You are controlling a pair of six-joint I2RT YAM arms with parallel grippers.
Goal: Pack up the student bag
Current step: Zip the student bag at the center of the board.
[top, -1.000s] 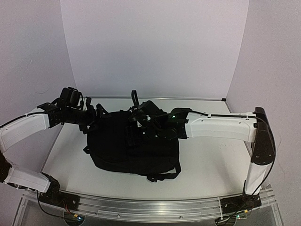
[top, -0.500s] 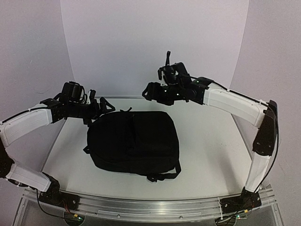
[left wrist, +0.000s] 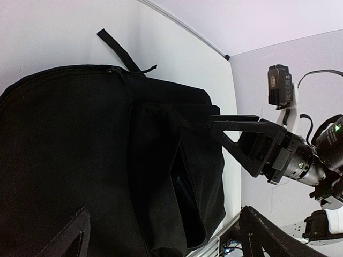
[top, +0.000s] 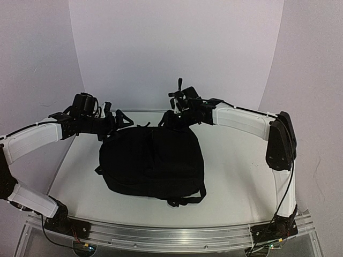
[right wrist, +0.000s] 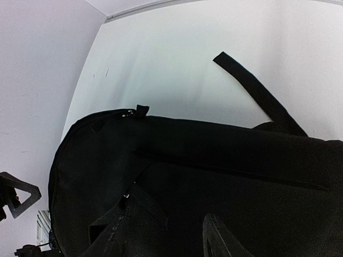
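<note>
Right claw (top: 170, 115) gap unclear, student bag (right wrist: 214, 171) cropped

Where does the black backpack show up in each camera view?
Top external: the large black soft fabric backpack lies mid-frame on the white table.
Left wrist: it fills the left and centre.
Right wrist: it fills the lower half.
Shared landmark: the far table edge, behind the backpack in every view.
</note>
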